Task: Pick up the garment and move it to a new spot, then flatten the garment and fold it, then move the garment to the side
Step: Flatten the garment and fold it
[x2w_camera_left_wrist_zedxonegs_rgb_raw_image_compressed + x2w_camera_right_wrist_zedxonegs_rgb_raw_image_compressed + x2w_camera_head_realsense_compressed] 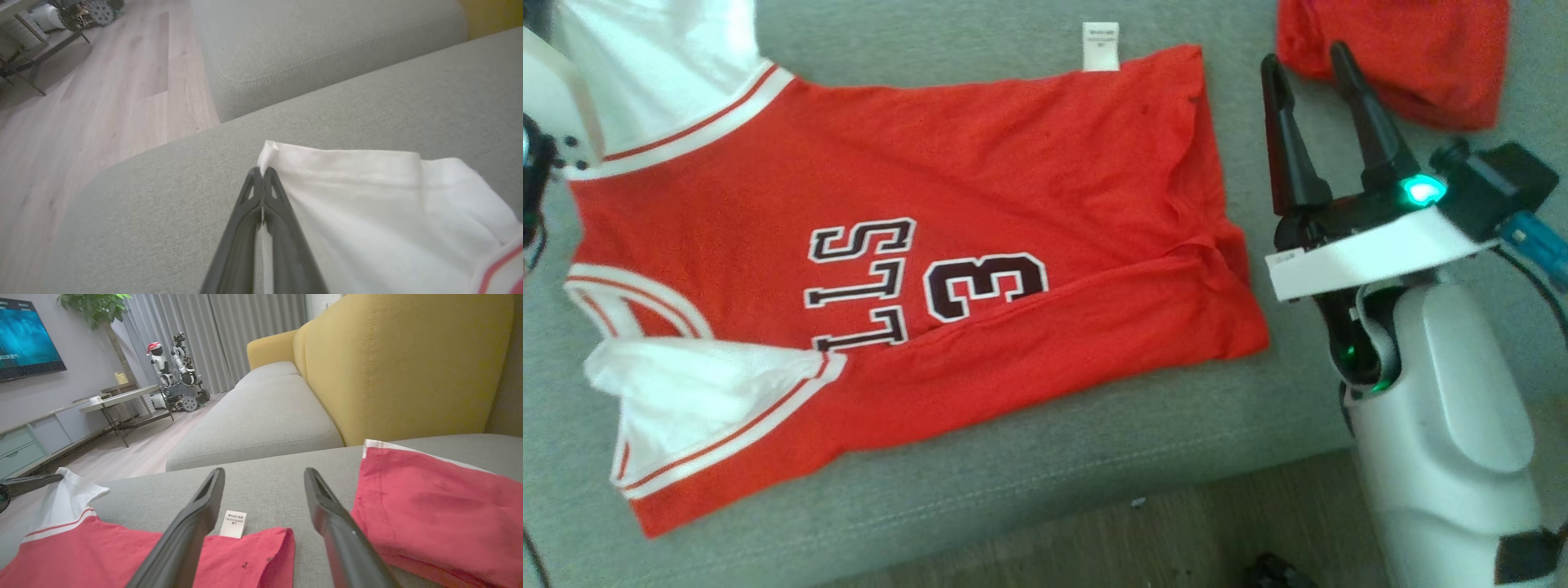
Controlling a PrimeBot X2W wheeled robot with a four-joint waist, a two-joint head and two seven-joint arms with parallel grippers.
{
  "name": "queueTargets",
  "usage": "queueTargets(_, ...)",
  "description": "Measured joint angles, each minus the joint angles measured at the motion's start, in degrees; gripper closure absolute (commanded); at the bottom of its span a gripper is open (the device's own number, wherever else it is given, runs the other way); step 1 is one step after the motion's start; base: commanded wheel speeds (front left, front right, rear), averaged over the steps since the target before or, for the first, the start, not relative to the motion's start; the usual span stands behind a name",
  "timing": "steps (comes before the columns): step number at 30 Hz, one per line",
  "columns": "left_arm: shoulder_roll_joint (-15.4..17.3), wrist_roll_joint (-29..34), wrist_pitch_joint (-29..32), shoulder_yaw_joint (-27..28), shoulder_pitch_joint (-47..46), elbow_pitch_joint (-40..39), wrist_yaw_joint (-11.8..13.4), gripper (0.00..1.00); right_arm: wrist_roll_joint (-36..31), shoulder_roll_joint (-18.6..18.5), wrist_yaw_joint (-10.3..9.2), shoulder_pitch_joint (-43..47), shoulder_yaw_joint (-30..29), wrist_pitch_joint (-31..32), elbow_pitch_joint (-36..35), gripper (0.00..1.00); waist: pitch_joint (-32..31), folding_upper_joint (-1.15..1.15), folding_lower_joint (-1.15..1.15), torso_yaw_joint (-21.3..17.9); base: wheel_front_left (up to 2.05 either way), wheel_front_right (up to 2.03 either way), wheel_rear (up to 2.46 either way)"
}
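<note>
The garment [980, 196] is a red jersey with white sleeves, dark letters and a "3". It lies spread on the grey sofa seat [1013, 457], with a white label [1100, 46] at its far edge. My left gripper [262, 173] is shut on the corner of a white sleeve [367, 212], with cloth pinched between its fingers. My right gripper [1307, 59] hovers open just right of the jersey's hem and holds nothing. In the right wrist view its fingers [204, 506] straddle the hem corner [261, 555] and the label [233, 523].
A second red garment [1396, 57] lies bunched at the far right of the seat, close to my right gripper's fingertips. A yellow backrest [408, 363] rises behind the cushions. The wooden floor [102, 102] lies beyond the seat's front edge.
</note>
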Motion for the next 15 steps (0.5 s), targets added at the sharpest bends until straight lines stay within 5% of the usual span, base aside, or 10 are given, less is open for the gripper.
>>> queueTargets(9, -3.9, 0.1, -6.7, -0.7, 4.1, -3.3, 1.8, 1.00, 2.6, -6.2, 0.00, -4.0, 0.7, 7.3, 3.4, 0.00, -2.8, 0.00, 0.00, 5.0, 0.00, 0.00, 0.00)
queueTargets(15, -5.2, 0.1, -8.6, -1.5, 5.1, -6.3, 2.4, 1.00, 7.4, -13.3, 0.00, -9.4, 7.4, 13.5, 5.9, 0.00, -2.8, 0.00, 0.00, 7.7, 0.00, 0.00, 0.00)
